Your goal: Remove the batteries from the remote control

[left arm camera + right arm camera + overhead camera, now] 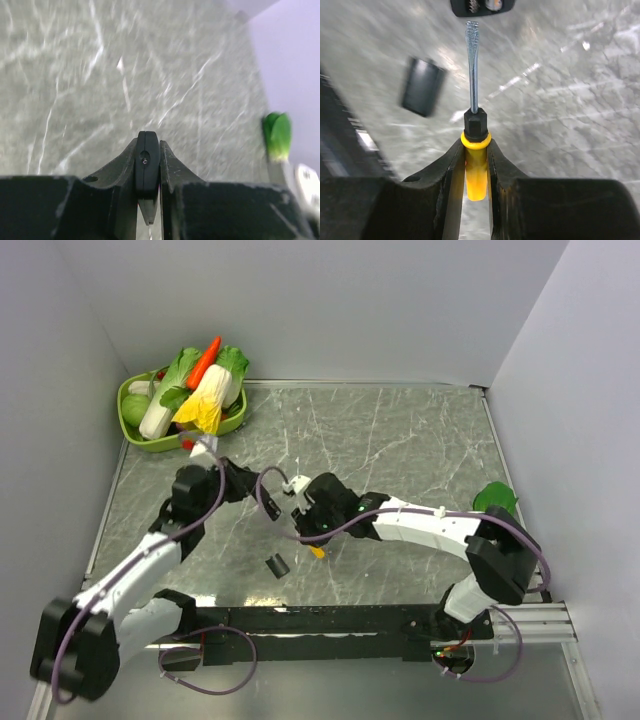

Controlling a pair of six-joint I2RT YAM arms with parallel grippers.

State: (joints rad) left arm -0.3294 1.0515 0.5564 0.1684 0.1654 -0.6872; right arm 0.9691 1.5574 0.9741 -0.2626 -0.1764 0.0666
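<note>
Remote control (480,6) appears held above the table, pinched edge-on betw. the fingers of the L gripper (148,149). Its open bay faces the R gripper (476,146), which is clamped on the yellow handle of a screwdriver (472,65), blade tip just short of the bay. Likely step: prying a cell out. To do it well, the blade should meet the cell's end squarely and lever gently, w/ the L grip firm so the remote can't twist. A short black piece (422,86), prob. the cover, lies on the marbled grey table (420,430). Pale walls (350,300) enclose it, w/ a veg basket (128,422) in the far-L corner.
</note>
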